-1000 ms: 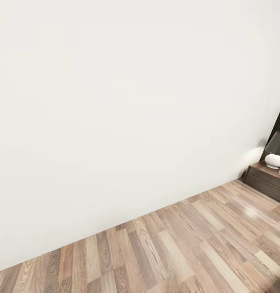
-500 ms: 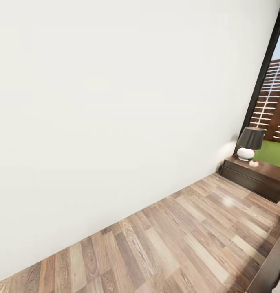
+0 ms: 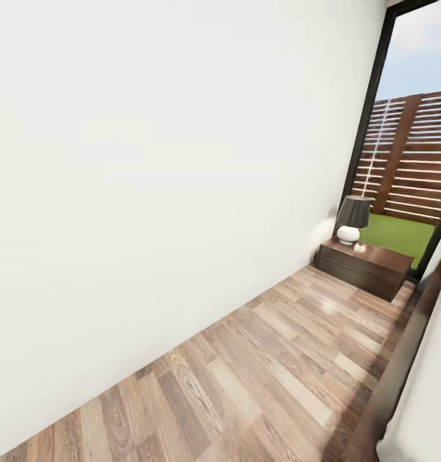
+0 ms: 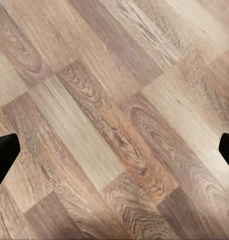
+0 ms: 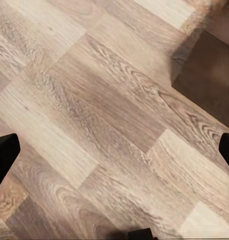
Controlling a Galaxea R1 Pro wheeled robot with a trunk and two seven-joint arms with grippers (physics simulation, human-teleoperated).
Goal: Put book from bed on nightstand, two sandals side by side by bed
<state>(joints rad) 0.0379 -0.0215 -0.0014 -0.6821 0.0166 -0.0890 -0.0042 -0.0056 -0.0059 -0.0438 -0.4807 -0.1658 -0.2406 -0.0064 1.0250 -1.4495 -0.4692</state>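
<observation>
- A nightstand [image 3: 364,268] bearing a dark-shaded lamp [image 3: 352,219] stands against the white wall [image 3: 149,160], beside the bed [image 3: 406,378].
- Left jaws [image 4: 114,150] and right jaws [image 5: 114,150] are spread wide over the plank floor [image 3: 259,372], grasping nothing.

Little of the robot shows: the left gripper [image 4: 114,150] appears as two plain matte black fingertips [image 4: 4,152] with blunt, angled ends, and the right gripper [image 5: 114,150] has matching black fingertips [image 5: 4,150], without visible markings, screws or cables
</observation>
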